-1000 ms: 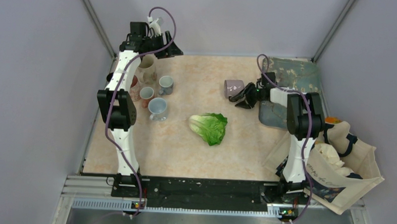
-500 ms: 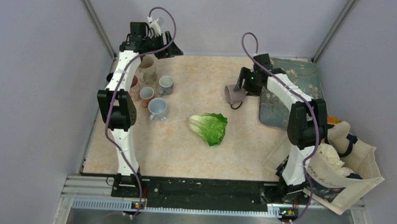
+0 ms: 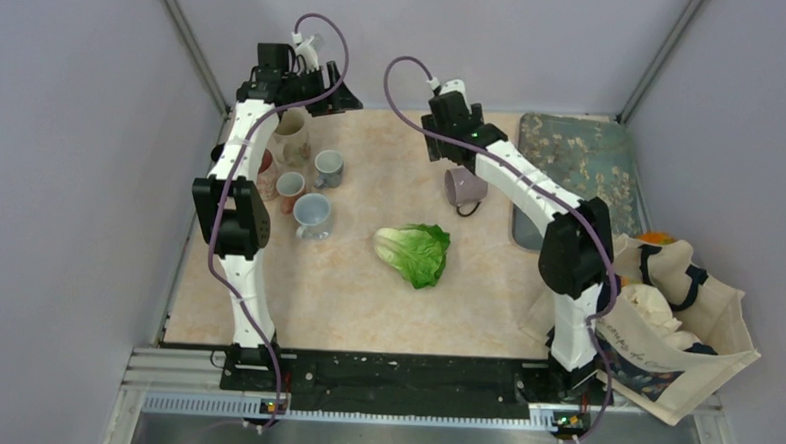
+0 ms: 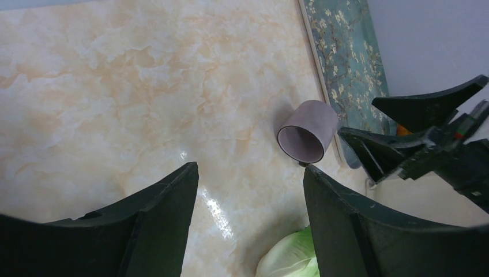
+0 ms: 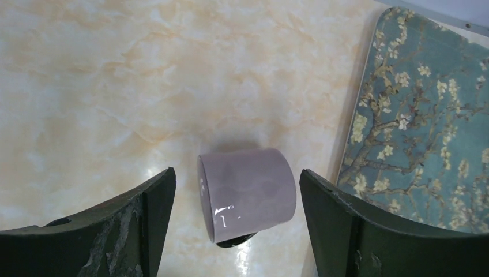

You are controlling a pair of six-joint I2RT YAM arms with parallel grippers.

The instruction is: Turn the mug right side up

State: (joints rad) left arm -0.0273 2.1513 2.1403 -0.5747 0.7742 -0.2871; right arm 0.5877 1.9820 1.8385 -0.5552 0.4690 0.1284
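Note:
The mauve mug (image 3: 465,187) lies on its side on the marble table, with its dark handle toward the table. In the right wrist view the mug (image 5: 248,190) shows below and between the open fingers, untouched. My right gripper (image 3: 455,150) hovers above the mug's far side, open and empty (image 5: 236,173). My left gripper (image 3: 339,98) is raised at the back left, open and empty (image 4: 251,168). From there the mug's open mouth (image 4: 307,131) shows far off.
A lettuce head (image 3: 415,251) lies mid-table. Several upright mugs (image 3: 312,213) and a pitcher (image 3: 291,137) stand at the left under the left arm. A floral tray (image 3: 582,155) lies just right of the mug. A tote bag (image 3: 675,324) sits off the right edge.
My right gripper has swung from the mug's right side up and over to its far side. The mug has shifted slightly nearer and still lies on its side. The left arm has not moved.

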